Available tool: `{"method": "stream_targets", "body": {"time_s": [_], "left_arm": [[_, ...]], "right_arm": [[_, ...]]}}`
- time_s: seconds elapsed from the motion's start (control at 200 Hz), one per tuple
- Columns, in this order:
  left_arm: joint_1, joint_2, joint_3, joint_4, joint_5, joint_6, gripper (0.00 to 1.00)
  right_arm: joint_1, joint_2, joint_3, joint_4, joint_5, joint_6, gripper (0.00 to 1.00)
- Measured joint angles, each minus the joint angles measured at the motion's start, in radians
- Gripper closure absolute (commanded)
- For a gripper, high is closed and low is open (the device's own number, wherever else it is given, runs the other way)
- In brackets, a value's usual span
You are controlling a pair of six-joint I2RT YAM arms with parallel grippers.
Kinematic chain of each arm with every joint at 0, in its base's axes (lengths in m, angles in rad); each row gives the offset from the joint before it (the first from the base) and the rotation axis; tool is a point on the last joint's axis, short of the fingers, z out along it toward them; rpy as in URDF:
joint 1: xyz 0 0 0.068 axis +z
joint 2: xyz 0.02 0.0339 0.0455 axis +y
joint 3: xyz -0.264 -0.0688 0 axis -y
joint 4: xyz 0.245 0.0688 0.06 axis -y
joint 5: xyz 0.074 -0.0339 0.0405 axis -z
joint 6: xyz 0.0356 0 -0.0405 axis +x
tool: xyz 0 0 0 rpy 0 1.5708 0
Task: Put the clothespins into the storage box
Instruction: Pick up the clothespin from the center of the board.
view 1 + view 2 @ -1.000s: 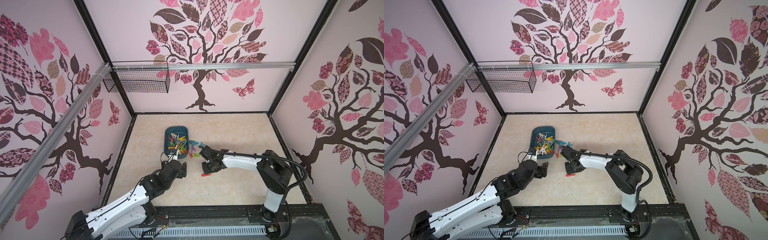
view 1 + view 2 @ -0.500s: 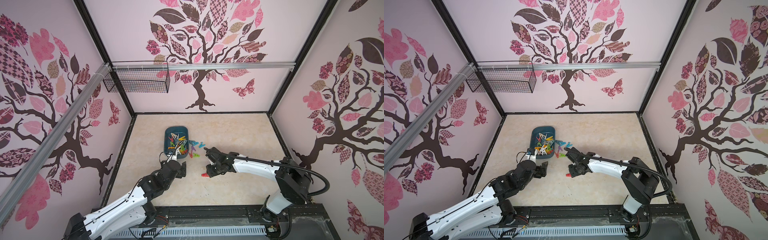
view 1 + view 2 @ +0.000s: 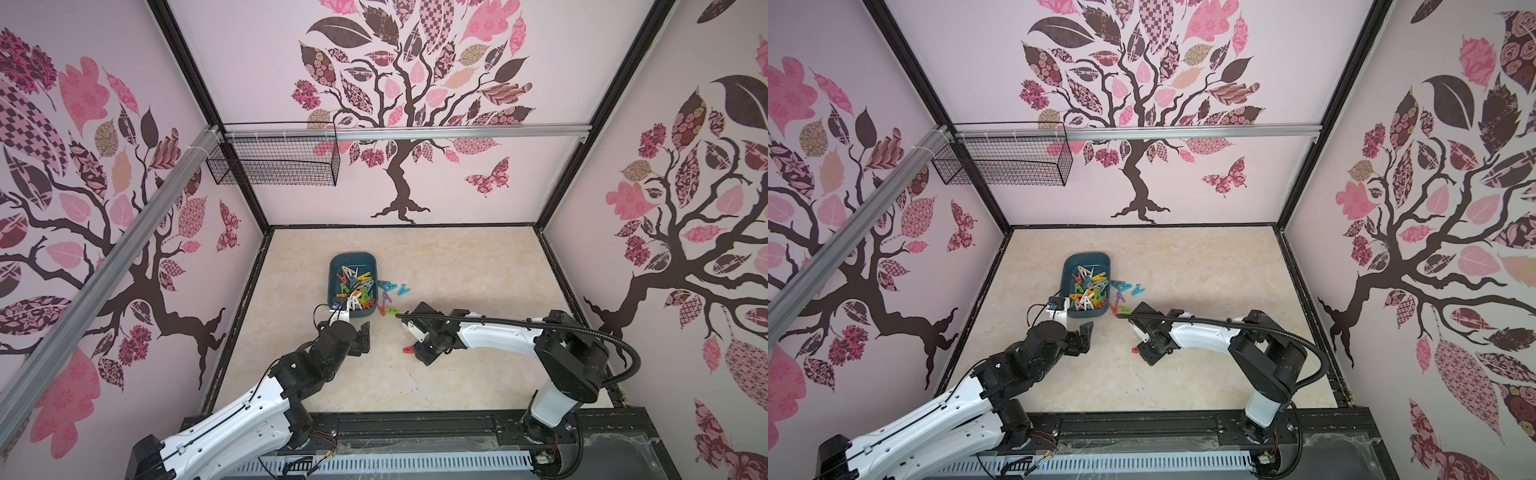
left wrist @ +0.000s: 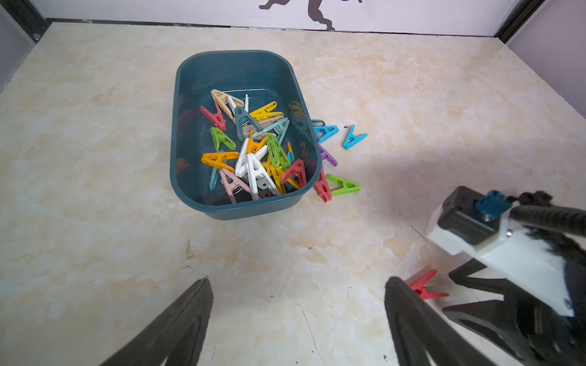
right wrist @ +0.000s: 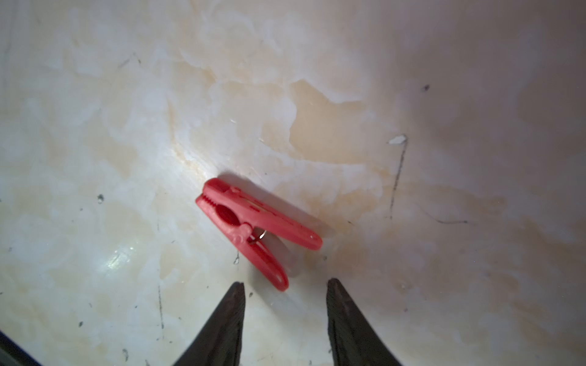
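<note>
The left end effector (image 4: 298, 280) hangs spread wide and empty over the bench (image 4: 95, 221), short of the box (image 4: 187, 133). A heap of pins (image 4: 253, 158) fills the box, and loose pins (image 4: 344, 187) lie just beside the wall nearer the right arm. The right end effector (image 5: 285, 283) is released and part-open. A red pin (image 5: 253, 228) lies on the bench, one leg reaching between its tips.

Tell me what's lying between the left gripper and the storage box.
Nothing: in the left wrist view only bare table separates the open left gripper from the storage box. The loose clothespins lie beside the box.
</note>
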Motion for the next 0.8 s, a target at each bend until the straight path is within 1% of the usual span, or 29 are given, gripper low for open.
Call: {"method": "stream_targets", "body": {"time_s": [0.085, 0.155, 0.275, 0.335, 0.42, 0.53, 0.615, 0.695, 0.8], "left_arm": [[0.003, -0.003, 0.000, -0.002, 0.000, -0.001, 0.11], [0.005, -0.003, 0.000, -0.003, 0.000, -0.002, 0.12], [0.020, -0.002, 0.000, -0.007, 0.005, 0.002, 0.13], [0.049, -0.002, 0.000, -0.012, 0.021, 0.003, 0.14], [0.139, -0.001, 0.001, -0.026, 0.071, 0.002, 0.14], [0.311, 0.016, 0.011, -0.053, 0.172, -0.006, 0.15], [0.418, 0.055, 0.041, -0.087, 0.237, -0.014, 0.15], [0.485, 0.090, 0.074, -0.111, 0.276, -0.019, 0.15], [0.536, 0.119, 0.103, -0.127, 0.299, -0.029, 0.16]], "right_arm": [[0.013, 0.019, 0.021, 0.021, 0.011, -0.009, 0.59], [0.016, 0.031, 0.030, 0.035, 0.021, -0.014, 0.64], [0.035, 0.064, 0.062, 0.047, 0.051, -0.019, 0.76], [0.045, 0.077, 0.074, 0.057, 0.061, -0.016, 0.82], [0.052, 0.082, 0.080, 0.066, 0.071, -0.016, 0.87], [0.054, 0.082, 0.087, 0.061, 0.072, -0.004, 0.90], [0.055, 0.082, 0.122, 0.050, 0.072, 0.006, 0.92], [0.054, 0.081, 0.190, 0.051, 0.071, 0.024, 0.92], [0.055, 0.082, 0.315, 0.074, 0.065, 0.050, 0.92]]}}
